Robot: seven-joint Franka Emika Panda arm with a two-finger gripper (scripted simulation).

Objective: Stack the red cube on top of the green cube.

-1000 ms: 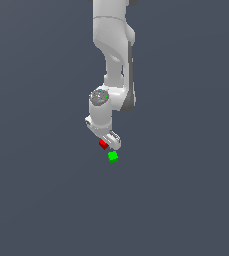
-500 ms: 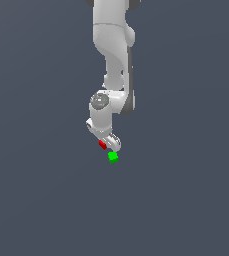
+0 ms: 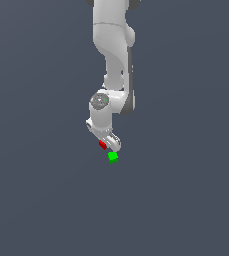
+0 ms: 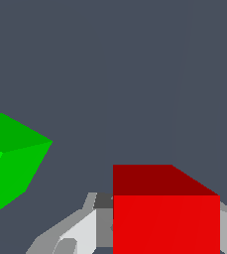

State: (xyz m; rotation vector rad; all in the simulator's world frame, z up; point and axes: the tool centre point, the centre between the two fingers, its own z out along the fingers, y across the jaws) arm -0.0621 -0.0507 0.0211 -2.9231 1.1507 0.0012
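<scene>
Red cube (image 3: 102, 145) sits clamped in the hand (image 3: 109, 144), which should centre squarely above the green cube (image 3: 113, 157) at lower centre before lowering.

arm: lower than 1 s ago, wrist nearer the floor | gripper (image 3: 107, 144): down and slightly toward the exterior view's left, carrying the red cube (image 3: 102, 145) | red cube–green cube (image 3: 113, 157) gap: about the same as before

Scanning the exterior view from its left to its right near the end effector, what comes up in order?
Red cube → end effector → green cube, which sits a little lower in the picture than the other two.
</scene>
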